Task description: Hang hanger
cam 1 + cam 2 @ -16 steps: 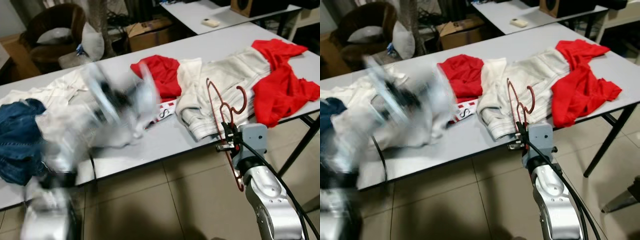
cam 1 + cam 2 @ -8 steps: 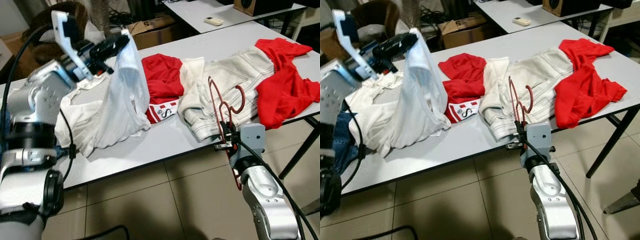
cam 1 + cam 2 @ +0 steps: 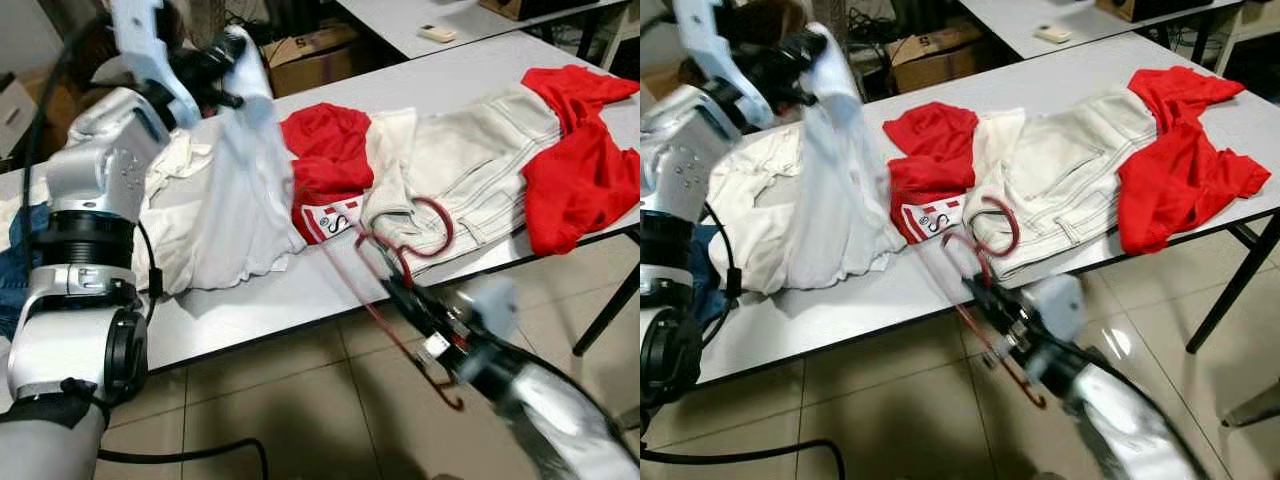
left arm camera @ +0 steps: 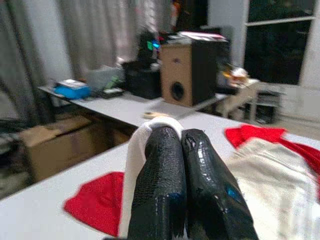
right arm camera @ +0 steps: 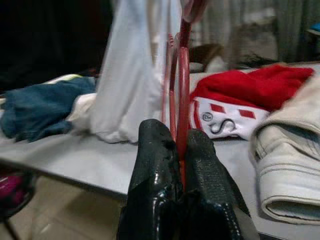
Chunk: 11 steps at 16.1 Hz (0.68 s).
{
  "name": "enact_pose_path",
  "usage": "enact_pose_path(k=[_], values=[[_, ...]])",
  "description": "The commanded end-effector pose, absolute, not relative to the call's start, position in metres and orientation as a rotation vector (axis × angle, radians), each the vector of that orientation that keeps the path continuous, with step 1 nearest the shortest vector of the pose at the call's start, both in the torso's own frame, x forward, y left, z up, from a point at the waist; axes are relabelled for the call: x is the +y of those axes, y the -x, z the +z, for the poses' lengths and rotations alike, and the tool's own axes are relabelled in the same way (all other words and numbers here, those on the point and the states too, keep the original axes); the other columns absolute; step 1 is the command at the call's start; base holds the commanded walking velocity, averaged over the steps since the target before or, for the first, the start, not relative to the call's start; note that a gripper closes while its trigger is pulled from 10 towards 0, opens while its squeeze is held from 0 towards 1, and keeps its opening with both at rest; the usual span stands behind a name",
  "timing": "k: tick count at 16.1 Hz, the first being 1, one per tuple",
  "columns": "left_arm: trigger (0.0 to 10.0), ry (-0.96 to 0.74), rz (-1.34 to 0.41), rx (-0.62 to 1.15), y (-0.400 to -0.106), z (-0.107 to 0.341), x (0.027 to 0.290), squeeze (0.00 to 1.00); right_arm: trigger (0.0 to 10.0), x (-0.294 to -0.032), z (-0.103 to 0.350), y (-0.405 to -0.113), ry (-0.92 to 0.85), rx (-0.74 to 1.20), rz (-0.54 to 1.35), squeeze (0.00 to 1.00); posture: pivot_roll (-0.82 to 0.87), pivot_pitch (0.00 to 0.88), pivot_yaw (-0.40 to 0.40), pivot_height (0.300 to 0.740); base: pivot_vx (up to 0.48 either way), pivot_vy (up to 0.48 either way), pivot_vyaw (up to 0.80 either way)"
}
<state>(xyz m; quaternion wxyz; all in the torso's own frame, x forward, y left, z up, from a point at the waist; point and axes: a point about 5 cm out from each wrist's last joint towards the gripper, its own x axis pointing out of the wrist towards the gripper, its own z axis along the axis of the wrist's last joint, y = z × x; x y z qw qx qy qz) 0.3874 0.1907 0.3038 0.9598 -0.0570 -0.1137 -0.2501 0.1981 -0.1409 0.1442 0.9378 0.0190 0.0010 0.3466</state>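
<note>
Presently the red hanger is pinched between the two black fingers of the right end effector, which sits just off the near edge of the worktop above the tiled floor; the hanger leans over the worktop edge, its hook end held up in the air, clear of the white trousers, its lower end hanging below the end effector toward the floor; this arm appears blurred. Raised above the far left part of the worktop, the left end effector has its fingers pressed together on the top of a white garment; the cloth hangs down from that grip and its lower part rests on the worktop. Beside it, between the white garment and the trousers, lies a red garment with a white printed panel; a second red garment lies at the right end, partly over the trousers. Blue denim lies at the left edge; a cardboard box stands on the floor behind the worktop; a second table stands farther back.
</note>
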Motion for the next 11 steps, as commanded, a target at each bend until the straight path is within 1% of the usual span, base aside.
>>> enact_pose_path(k=[1, 3, 5, 8, 11], values=[[0.0, 0.084, -0.443, -0.253, -0.386, 0.311, 0.201, 0.00, 10.0, -0.142, 0.152, -0.193, -0.056, -0.020, 0.766, 0.00, -0.08, 0.000, 0.211, 0.740, 0.000, 0.000, 0.00], [0.0, 0.052, -0.422, -0.245, -0.382, 0.306, 0.203, 0.00, 10.0, -0.149, 0.156, -0.191, -0.035, -0.012, 0.819, 0.00, -0.09, 0.000, 0.191, 0.740, 0.000, 0.000, 0.00], [0.0, 0.056, -0.431, -0.238, -0.377, 0.300, 0.200, 0.00, 10.0, -0.152, 0.163, -0.196, -0.030, -0.026, 0.824, 0.00, -0.08, 0.000, 0.166, 0.740, 0.000, 0.000, 0.00], [0.0, 0.046, -0.446, -0.228, -0.368, 0.295, 0.197, 0.00, 10.0, -0.152, 0.167, -0.204, -0.029, -0.025, 0.832, 0.00, -0.08, 0.000, 0.139, 0.740, 0.000, 0.000, 0.00], [0.0, 0.047, -0.469, -0.218, -0.358, 0.290, 0.190, 0.00, 10.0, -0.149, 0.169, -0.211, -0.037, -0.010, 0.883, 0.00, -0.07, 0.000, 0.111, 0.740, 0.000, 0.000, 0.00]])
